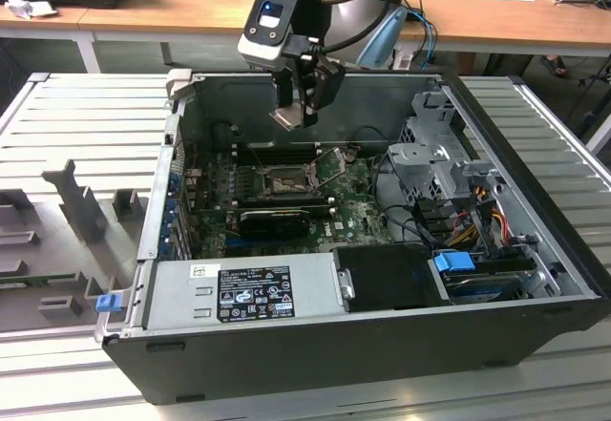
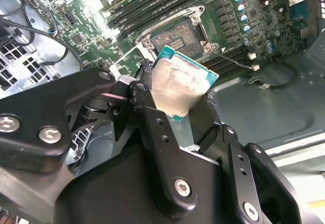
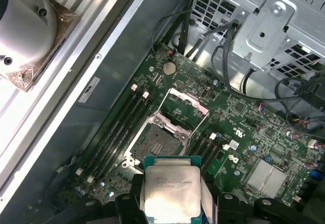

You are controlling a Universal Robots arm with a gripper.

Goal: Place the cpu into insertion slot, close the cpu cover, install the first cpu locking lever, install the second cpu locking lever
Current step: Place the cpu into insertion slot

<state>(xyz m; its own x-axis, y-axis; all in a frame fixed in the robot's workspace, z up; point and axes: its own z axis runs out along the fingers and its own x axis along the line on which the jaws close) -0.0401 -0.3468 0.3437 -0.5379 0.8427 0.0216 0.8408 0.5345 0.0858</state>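
- Grey ribbed metal bench [image 1: 86,115] with wooden desks [image 1: 172,1] behind it, and a big black computer case [image 1: 382,345] lying open on its side in the middle.
- Black claw [image 1: 298,111] hangs over the back half of the case, well above the board. Both wrist views also catch it [image 2: 175,107] [image 3: 172,206].
- It's clamped on the small flat square cpu [image 1: 287,118], the one with the dull silver-grey metal face and green edges, with a finger on each of two opposite sides.
- In the second wrist view the cpu [image 2: 177,89] sits tilted between the fingers. In the first wrist view its metal face [image 3: 170,196] points at the camera.
- So the chip is up in the air, touching nothing but the claw.
- Under it is the small square insertion slot [image 1: 284,185] with its black rim and dark pin field, uncovered in both wrist views [image 2: 175,37] [image 3: 157,141].
- The thin silvery cpu cover [image 1: 331,161], a frame with a cut-out centre, is flipped up at one side of the slot. In the first wrist view you see green board through its opening [image 3: 190,100].
- All of that is on the green motherboard [image 1: 353,213]. A long black card [image 1: 275,219] lies just beside the slot, towards the silver power supply box [image 1: 239,292] at the near wall.
- A silver perforated drive cage [image 1: 439,154] with loose cables fills the exterior view's right end of the case.
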